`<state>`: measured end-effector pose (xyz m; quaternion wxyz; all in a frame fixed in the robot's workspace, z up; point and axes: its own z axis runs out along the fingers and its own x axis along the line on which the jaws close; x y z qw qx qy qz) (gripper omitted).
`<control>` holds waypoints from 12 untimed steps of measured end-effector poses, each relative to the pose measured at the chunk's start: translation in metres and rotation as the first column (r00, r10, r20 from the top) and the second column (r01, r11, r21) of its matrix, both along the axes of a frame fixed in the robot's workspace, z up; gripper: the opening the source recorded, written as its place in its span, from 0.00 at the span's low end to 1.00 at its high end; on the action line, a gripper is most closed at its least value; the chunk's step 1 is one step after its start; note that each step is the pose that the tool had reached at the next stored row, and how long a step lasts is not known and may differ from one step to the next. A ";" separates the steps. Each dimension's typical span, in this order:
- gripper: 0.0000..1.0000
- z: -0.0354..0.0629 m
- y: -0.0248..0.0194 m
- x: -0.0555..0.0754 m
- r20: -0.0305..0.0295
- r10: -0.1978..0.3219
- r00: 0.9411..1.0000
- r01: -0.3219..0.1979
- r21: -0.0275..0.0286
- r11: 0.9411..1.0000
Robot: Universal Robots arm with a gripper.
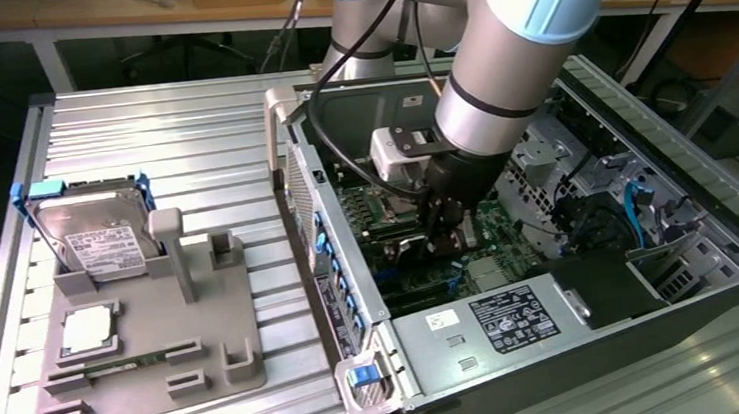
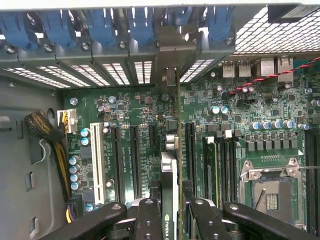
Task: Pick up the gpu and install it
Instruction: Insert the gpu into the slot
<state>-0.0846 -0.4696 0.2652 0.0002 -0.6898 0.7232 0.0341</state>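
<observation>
The gpu [image 2: 169,175] is edge-on in the wrist view, a thin card with a black shroud. Its silver end bracket [image 2: 167,55] reaches toward the rear slot openings of the case. My gripper [image 2: 170,212] is shut on the gpu, one black finger [image 2: 148,220] on each side. The card stands upright over the green motherboard [image 2: 135,105], lined up along the long black expansion slots [image 2: 189,150]. In the exterior view my gripper [image 1: 446,228] is down inside the open computer case [image 1: 348,269], and the gpu [image 1: 413,248] shows as a dark shape under it.
A grey fixture [image 1: 156,371] at the exterior view's left holds a silver hard drive [image 1: 98,236], a processor [image 1: 90,330] and a green memory stick [image 1: 109,365]. The power supply [image 1: 514,320] fills the case's near end. Blue slot latches [image 2: 100,25] and a cable bundle [image 2: 47,130] flank the card.
</observation>
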 end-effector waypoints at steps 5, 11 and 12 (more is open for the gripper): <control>0.27 0.0025 0.0000 0.000 0.000 0.000 1.000 0.000 0.000 1.000; 0.27 0.0025 0.0000 0.000 -0.001 0.000 1.000 0.000 0.000 1.000; 0.27 0.0025 0.0017 0.000 -0.001 0.000 1.000 0.000 0.000 1.000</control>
